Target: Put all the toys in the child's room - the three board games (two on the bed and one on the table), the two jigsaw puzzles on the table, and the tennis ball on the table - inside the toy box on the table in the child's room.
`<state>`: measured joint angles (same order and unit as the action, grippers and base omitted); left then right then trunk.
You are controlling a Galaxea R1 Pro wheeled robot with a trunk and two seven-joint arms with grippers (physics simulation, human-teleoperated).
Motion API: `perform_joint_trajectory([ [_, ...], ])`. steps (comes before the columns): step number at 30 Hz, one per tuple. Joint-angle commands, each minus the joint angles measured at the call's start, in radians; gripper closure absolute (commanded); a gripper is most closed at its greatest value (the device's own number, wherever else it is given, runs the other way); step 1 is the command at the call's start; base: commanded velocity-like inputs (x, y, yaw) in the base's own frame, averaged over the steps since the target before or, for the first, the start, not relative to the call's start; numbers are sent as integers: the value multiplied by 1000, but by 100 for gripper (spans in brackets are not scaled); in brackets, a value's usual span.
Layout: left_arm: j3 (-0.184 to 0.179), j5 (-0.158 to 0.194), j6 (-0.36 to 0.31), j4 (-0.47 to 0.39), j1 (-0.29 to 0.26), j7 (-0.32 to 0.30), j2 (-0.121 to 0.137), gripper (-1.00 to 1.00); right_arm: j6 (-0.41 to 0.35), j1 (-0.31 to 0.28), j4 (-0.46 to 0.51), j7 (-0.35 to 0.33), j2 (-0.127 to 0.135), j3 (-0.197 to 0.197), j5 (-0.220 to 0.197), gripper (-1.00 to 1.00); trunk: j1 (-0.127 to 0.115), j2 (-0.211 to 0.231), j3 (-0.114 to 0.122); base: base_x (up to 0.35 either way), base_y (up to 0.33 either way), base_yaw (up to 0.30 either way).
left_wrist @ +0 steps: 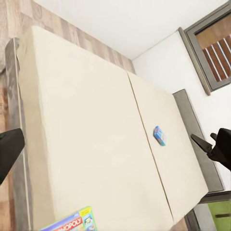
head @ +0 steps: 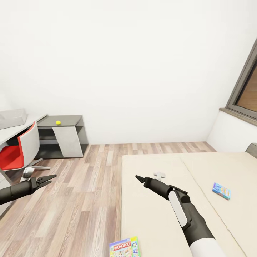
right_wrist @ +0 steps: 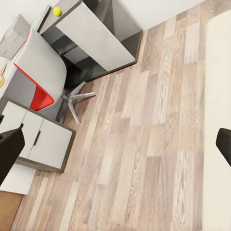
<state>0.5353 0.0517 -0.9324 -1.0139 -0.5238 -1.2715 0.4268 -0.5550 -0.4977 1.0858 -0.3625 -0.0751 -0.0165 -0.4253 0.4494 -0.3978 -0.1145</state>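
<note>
A white-walled child's room with wood-plank floor [head: 82, 200] and a grey-framed window [head: 246, 85] at the right. At the left stands the worktop [head: 14, 130], its pale top carrying the light grey toy box [head: 12, 117]; its lower dark grey end unit [head: 66, 137] bears the yellow tennis ball [head: 58, 122], which rests near the unit's front edge. A red-and-white swivel chair [head: 21, 150] is drawn up to the worktop.

The low bed [head: 160, 221] with its beige two-part mattress fills the lower right. On its far half lies the small blue board game [head: 221, 190], flat and well apart from everything else. The green-edged Monopoly box [head: 125, 247] lies near the foot edge of the bed's near half, cut off by the bottom of the head view. A small white part of the right arm shows above the mattress.

The left pincer [head: 48, 179] hangs over the floor beside the chair, its dark fingers spread apart and holding nothing. The right pincer [head: 140, 178] reaches out above the mattress, fingers likewise spread apart, touching nothing. In the right wrist view the ball [right_wrist: 57, 11] shows on the end unit, with the chair [right_wrist: 36, 77] and white drawers [right_wrist: 43, 139] below; in the left wrist view the blue box [left_wrist: 160, 135] sits just beyond the mattress seam.
</note>
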Motion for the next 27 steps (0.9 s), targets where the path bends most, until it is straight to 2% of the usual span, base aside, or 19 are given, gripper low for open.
perform_joint_trajectory([
  [1, 0, 3, -9, 1, -1, -2, 1, -100, -6, -1, 1, 0, -1, 1, -4, -100, 1, -2, -2, 0, 205, 0],
  [27, 1, 3, -9, 1, -1, -2, 3, -100, -5, -1, 2, 0, -2, 1, -3, -100, 1, -2, -2, 0, 231, 0],
])
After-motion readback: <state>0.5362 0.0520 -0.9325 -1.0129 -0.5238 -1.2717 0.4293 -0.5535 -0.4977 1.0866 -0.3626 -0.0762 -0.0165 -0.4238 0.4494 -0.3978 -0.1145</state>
